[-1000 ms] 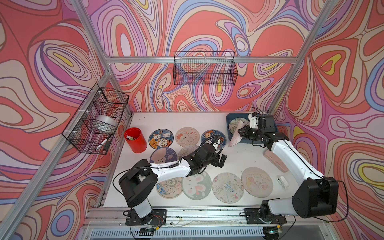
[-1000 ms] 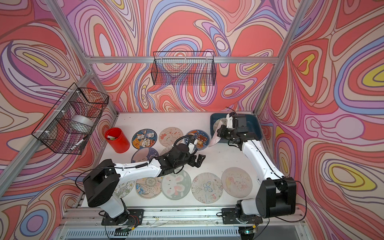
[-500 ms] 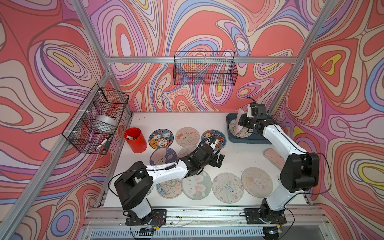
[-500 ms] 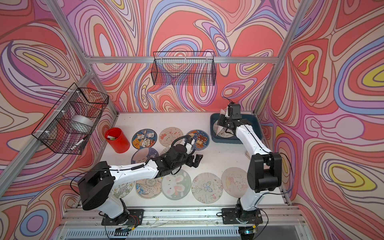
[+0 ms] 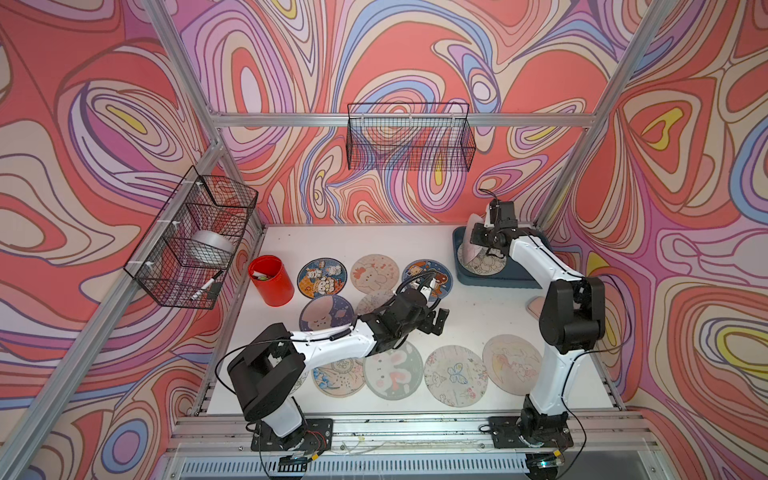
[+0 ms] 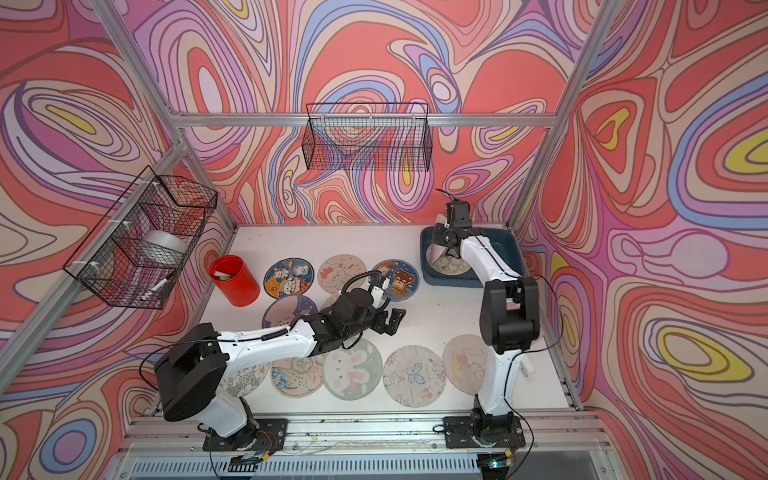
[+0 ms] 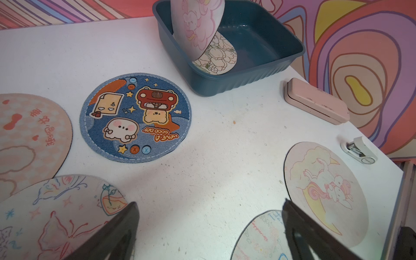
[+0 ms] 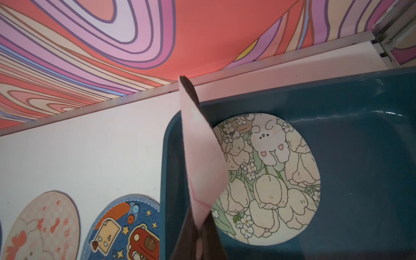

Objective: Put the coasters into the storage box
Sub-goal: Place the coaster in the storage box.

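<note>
**Q:** Right hand?

**A:** I read it as clamped on the rim of a pink coaster. The coaster hangs on edge and is bowed. Its print faces the loose coasters, and its dark back faces into the box. Its lower edge dips inside, by the wall nearest the blue coaster. I cannot tell whether it touches the tulip coaster lying flat on the box floor.

**Q:** Left hand?

**A:** Jaws wide apart, nothing between them, above a bare patch of white surface.

**Q:** Surroundings?

**A:** The box sits in the far right corner. The loose coasters lie flat in rough rows. A red cup stands at the left, and swirl-printed walls run all round.
</note>
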`<state>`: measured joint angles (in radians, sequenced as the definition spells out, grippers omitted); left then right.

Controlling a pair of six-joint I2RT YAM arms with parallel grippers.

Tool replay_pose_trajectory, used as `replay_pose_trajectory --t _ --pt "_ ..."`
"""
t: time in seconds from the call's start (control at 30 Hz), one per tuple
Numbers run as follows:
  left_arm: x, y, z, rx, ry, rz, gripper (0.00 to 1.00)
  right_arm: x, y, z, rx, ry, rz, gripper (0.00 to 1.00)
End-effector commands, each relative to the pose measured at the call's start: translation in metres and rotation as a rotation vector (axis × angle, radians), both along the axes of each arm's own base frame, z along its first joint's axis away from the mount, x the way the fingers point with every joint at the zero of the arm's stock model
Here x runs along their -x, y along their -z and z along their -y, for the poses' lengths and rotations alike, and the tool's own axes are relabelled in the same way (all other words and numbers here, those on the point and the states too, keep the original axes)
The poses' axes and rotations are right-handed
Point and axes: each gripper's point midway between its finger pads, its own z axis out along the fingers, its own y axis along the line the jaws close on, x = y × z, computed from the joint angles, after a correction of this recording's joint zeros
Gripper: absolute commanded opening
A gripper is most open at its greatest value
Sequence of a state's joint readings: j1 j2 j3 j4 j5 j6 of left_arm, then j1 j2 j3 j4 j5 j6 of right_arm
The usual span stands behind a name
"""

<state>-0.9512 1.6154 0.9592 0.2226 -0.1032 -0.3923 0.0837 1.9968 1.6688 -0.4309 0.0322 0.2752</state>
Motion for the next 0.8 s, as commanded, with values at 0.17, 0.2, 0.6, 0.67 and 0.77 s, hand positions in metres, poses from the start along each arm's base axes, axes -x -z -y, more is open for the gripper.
replay_pose_trajectory --t 0.17,0.2,0.6,0.67,0.77 --pt "0.001 0.002 -0.003 -0.028 -0.002 0.007 1.00 0.002 0.061 0.049 0.158 0.173 -0.165 0.00" --pt "0.002 0.002 -0.003 -0.028 -0.002 0.008 1.00 0.003 0.067 0.052 0.167 0.184 -0.179 0.00" --pt "0.002 0.005 -0.002 -0.034 0.002 -0.001 1.00 0.017 0.109 0.085 0.175 0.290 -0.272 0.00" --pt "0.002 0.005 -0.001 -0.032 0.004 0.000 1.00 0.015 0.112 0.083 0.164 0.274 -0.273 0.00" --pt "0.002 0.005 -0.002 -0.034 0.003 -0.002 1.00 0.015 0.117 0.078 0.144 0.257 -0.282 0.04"
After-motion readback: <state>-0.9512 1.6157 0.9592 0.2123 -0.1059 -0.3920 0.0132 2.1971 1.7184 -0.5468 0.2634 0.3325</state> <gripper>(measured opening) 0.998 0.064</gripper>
